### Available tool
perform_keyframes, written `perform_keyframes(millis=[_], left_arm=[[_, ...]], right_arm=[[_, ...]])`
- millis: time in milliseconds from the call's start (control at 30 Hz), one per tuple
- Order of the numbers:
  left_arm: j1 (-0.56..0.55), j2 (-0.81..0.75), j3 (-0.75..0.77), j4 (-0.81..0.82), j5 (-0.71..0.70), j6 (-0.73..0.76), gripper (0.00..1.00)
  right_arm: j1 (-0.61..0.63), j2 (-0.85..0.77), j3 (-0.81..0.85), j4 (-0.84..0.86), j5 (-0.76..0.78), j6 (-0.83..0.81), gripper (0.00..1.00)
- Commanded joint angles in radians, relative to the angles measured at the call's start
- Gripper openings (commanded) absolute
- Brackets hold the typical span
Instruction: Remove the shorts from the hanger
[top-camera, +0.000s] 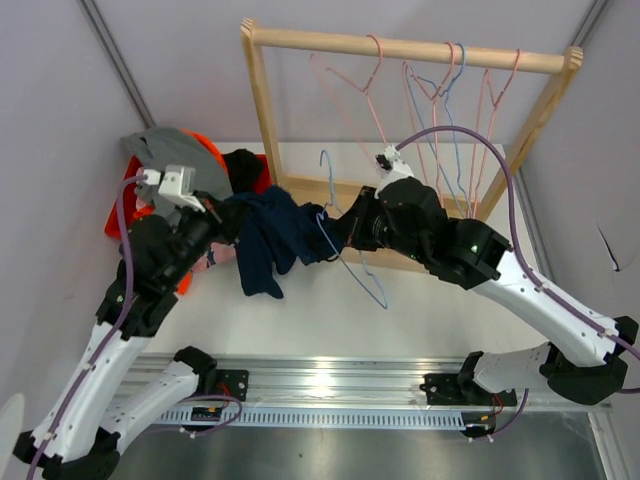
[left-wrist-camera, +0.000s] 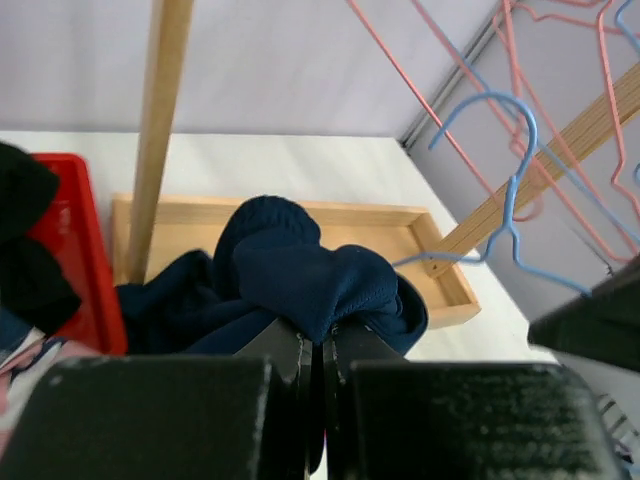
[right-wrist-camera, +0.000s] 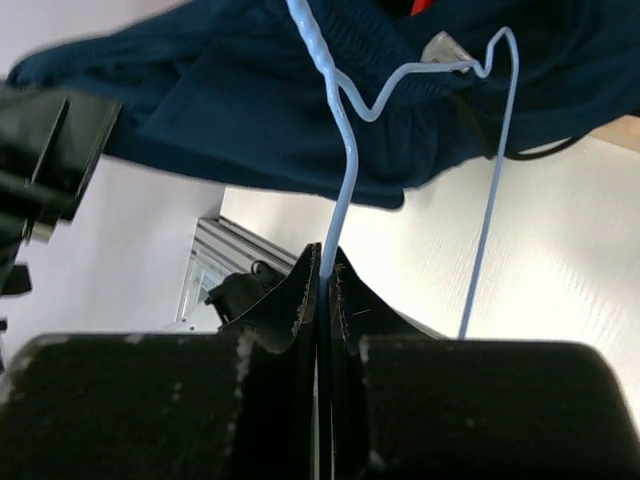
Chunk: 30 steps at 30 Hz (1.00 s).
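On the white desk (top-camera: 440, 310) other shorts (top-camera: 175, 150) lie heaped at the left, and the hangers (top-camera: 487, 110) on the rack (top-camera: 400, 48) are bare. The left tool (left-wrist-camera: 322, 345) is clamped on the navy shorts (top-camera: 265, 235), held above the desk between the arms, while the right tool (right-wrist-camera: 322, 265) pinches the blue hanger (right-wrist-camera: 340, 130). This last pair seems still snagged on it.

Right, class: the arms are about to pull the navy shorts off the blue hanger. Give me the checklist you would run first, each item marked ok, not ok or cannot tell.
1. Left gripper shut on the navy shorts: ok.
2. Right gripper shut on the blue hanger wire: ok.
3. Hanger lifted off the rack rail: ok, it hangs below and in front of the rail.
4. Shorts clear of the hanger: not ok, cloth lies over the wire.
5. Cloth snagged on the wire: cannot tell.
6. Room in the red bin: cannot tell, the pile of shorts covers it.
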Motion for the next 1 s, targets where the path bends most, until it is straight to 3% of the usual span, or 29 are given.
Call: perform_keyframes(millis=[0, 100, 300, 467, 600, 800, 967], left_arm=[[-0.011, -0.067, 0.001, -0.111, -0.171, 0.057, 0.00], [0.003, -0.032, 0.033, -0.188, -0.368, 0.162, 0.00], [0.047, -0.030, 0.002, -0.185, -0.383, 0.148, 0.00], [0.133, -0.033, 0.065, -0.200, -0.379, 0.177, 0.00], [0.243, 0.049, 0.281, -0.249, -0.293, 0.236, 0.00], [0.450, 0.256, 0.567, -0.297, -0.112, 0.242, 0.00], [0.636, 0.451, 0.838, -0.292, 0.012, 0.191, 0.00]], right_arm=[[0.007, -0.024, 0.086, 0.061, -0.013, 0.003, 0.00], [0.012, -0.026, 0.170, 0.027, -0.022, -0.002, 0.00], [0.020, -0.021, 0.348, -0.012, 0.008, -0.043, 0.00], [-0.064, 0.175, 0.722, -0.120, 0.001, -0.154, 0.00], [-0.170, 0.298, 0.884, -0.118, -0.100, -0.169, 0.00], [-0.302, 0.379, 0.812, 0.026, -0.193, -0.128, 0.00], [-0.318, 0.457, 0.797, 0.098, -0.216, -0.122, 0.00]])
